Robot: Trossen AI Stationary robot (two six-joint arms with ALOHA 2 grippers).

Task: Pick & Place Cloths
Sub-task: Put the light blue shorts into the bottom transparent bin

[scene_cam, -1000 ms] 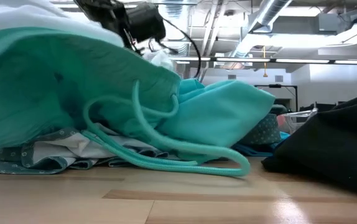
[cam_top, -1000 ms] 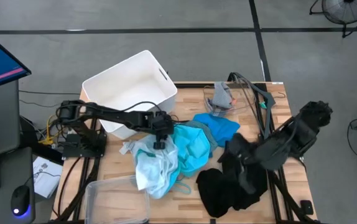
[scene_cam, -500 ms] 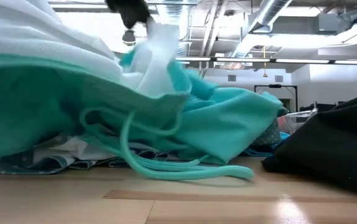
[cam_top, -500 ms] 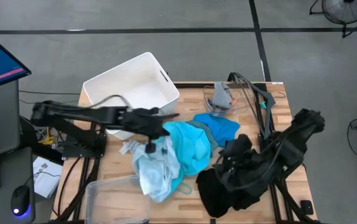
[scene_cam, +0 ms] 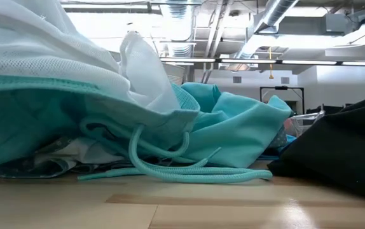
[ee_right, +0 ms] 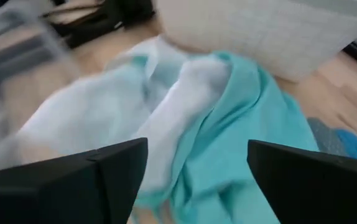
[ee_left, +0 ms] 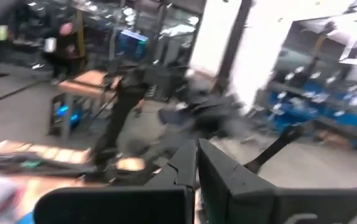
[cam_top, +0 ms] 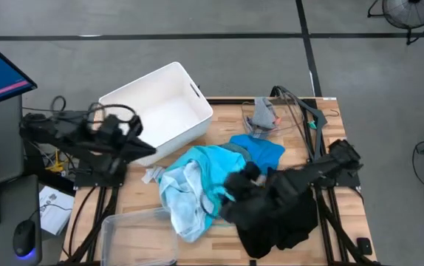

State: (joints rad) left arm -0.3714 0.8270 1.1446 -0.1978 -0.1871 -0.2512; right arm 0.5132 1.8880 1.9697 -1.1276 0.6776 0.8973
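The cloths form a heap across the middle of the table [cam_top: 131, 193]. The turquoise shirt [cam_top: 219, 168] and the white shirt [cam_top: 185, 198] lie together left of centre, their combined long axis running from the far right toward the near left. A blue shirt [cam_top: 265, 151] lies just beyond them, and the black clothes [cam_top: 275, 222] lie at the near right. The right gripper [cam_top: 236, 185] hangs over the turquoise shirt with its fingers [ee_right: 73, 180] spread wide, holding nothing. The left gripper [cam_top: 147, 148] is at the table's left edge, beside the white bin [cam_top: 164, 111], its fingers [ee_left: 188, 168] pressed together and empty.
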